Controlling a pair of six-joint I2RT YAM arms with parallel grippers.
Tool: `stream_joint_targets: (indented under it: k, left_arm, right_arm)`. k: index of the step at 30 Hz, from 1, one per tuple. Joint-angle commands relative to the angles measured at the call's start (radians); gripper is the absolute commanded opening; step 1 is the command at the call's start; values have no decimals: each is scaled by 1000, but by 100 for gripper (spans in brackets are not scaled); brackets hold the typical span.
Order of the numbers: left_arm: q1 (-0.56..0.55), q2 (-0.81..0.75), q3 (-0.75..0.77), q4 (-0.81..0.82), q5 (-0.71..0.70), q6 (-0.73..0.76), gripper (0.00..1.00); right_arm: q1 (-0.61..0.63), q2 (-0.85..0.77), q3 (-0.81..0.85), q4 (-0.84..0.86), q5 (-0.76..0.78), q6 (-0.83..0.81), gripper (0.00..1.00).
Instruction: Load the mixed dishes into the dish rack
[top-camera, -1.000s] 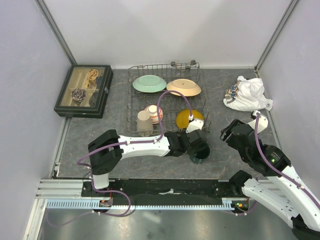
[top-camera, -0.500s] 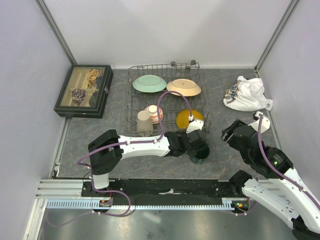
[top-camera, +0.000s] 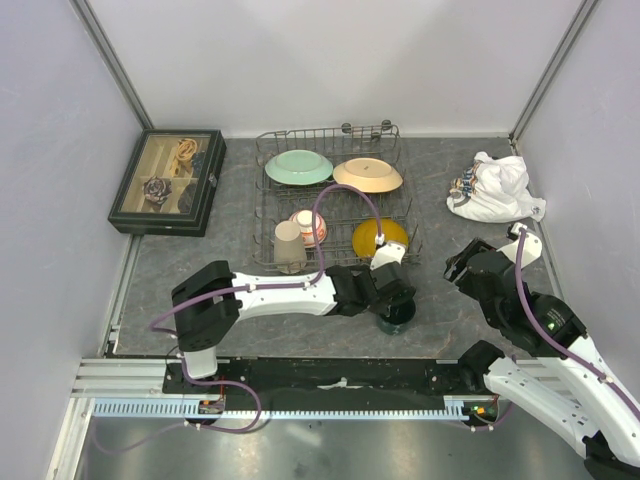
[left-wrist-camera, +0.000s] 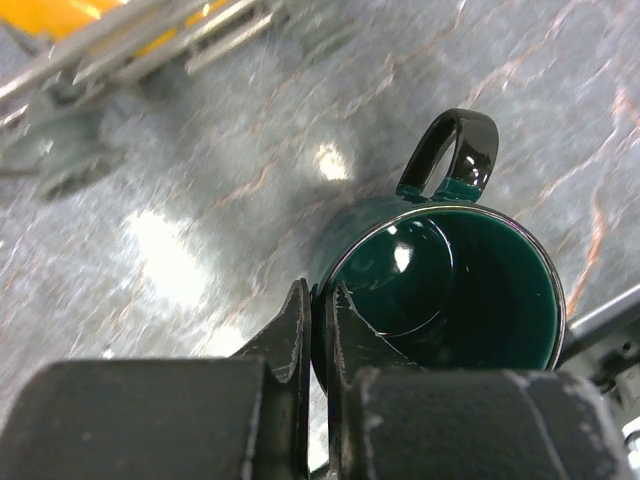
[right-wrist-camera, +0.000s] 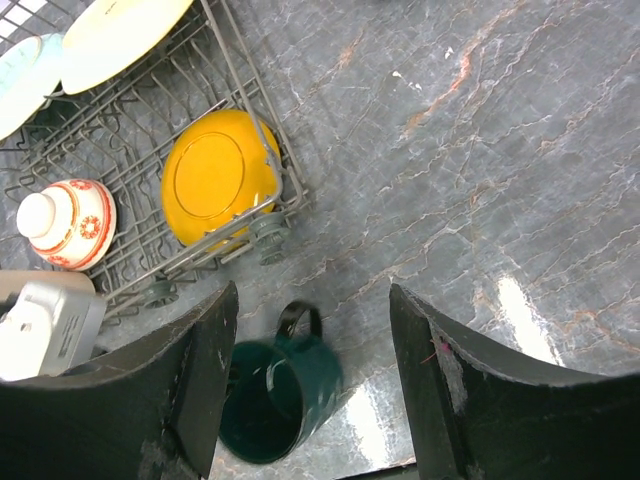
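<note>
The dark green mug is on the stone tabletop just in front of the dish rack, its handle pointing toward the rack. My left gripper is shut on the mug's near rim, one finger inside and one outside. From above, the left gripper covers part of the mug. The rack holds a pale green plate, a tan plate, a yellow plate, a red-orange bowl and a beige cup. My right gripper hangs open to the right of the mug, holding nothing.
A dark glass-topped display box stands at the back left. A white cloth bundle lies at the back right. Grey walls close in the table on three sides. The rack's front corner and feet stand close behind the mug.
My left gripper's jaws have closed onto the mug's rim, and the mug has shifted slightly under it. The right arm has barely moved.
</note>
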Motion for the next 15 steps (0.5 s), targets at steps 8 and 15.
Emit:
stream_joint_targets:
  k: [8,15]
  left_arm:
    - [-11,-366,-87,36,60,81,2]
    - [70,-629,-228,162,215,104,2]
  right_arm:
    - [1,4,98,20,82,-98,73]
    - [1,-36,84,148,2,-229,75]
